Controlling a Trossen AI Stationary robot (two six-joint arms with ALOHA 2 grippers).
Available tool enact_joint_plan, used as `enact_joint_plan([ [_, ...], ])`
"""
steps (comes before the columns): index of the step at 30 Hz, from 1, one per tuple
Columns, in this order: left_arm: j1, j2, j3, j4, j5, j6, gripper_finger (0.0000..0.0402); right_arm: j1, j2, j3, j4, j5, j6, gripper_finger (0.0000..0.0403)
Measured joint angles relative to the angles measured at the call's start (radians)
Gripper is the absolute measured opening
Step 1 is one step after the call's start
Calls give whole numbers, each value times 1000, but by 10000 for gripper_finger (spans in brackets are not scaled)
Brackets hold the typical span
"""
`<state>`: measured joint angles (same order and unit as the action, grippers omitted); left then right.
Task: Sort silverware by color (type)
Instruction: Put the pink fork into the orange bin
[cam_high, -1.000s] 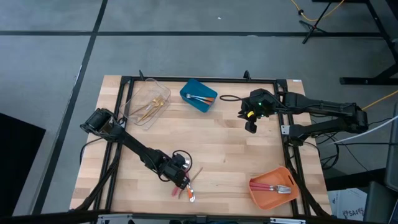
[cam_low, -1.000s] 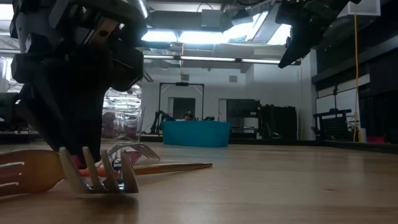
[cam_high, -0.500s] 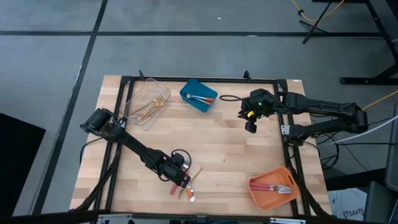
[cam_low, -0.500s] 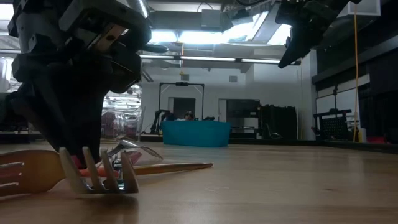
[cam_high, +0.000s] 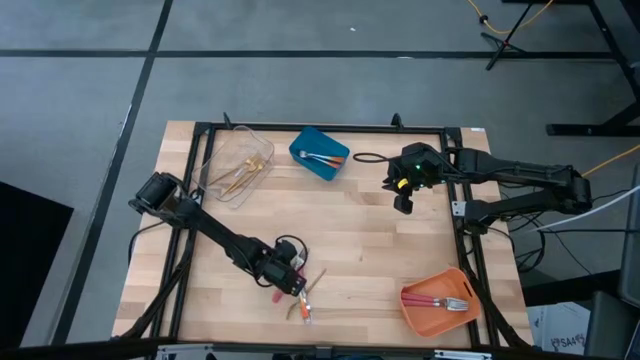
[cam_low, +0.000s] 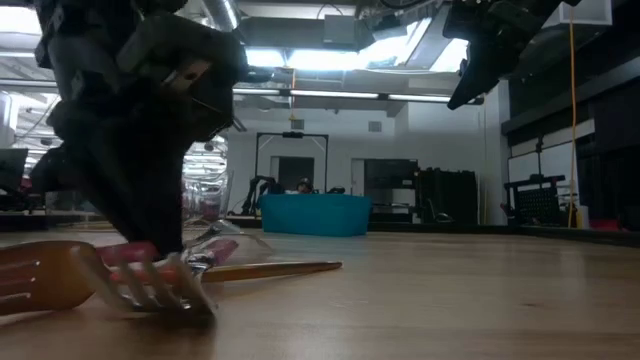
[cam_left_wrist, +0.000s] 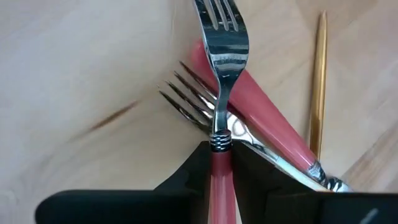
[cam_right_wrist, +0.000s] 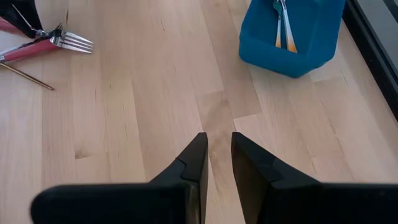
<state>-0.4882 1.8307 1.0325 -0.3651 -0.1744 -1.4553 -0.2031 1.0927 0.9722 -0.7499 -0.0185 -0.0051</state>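
Left wrist view shows the left gripper (cam_left_wrist: 219, 171) with its fingers now clamped on the handle of a pink-handled fork (cam_left_wrist: 219, 93), where a second ago they stood wider around it. In the low view that fork's head has tipped and come off the table (cam_high: 380, 240) a little, so the grasp looks secure and the lift has probably begun. Under it lie a second pink-handled fork (cam_left_wrist: 261, 121) and a slim gold utensil (cam_left_wrist: 318, 81), both near the table's front edge and touching or nearly touching the held one; they may get dragged. The likely goal, the orange bin (cam_high: 440, 300) at the front right corner, already holds pink-handled pieces, and the wood between is bare. The right gripper (cam_high: 404, 200), fingers nearly together on nothing, hangs high near the back right, beside the blue bin (cam_high: 320, 155), clear of that path.
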Motion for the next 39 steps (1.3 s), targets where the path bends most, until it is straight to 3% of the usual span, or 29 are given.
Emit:
enact_joint_plan([
  [7, 7, -35, 1, 13, -8, 37, 41, 0, 0, 0, 0, 0, 0, 60],
  [17, 62, -77, 3, 113, 6, 203, 41, 0, 0, 0, 0, 0, 0, 60],
  [21, 106, -76, 4, 196, 72, 285, 41, 1, 0, 0, 0, -24, 0, 60],
  [28, 201, -76, 5, 293, 187, 413, 41, 1, 0, 0, 14, -167, 0, 60],
  [39, 320, -76, 5, 357, 358, 535, 41, 1, 0, 0, 178, -314, 0, 60],
])
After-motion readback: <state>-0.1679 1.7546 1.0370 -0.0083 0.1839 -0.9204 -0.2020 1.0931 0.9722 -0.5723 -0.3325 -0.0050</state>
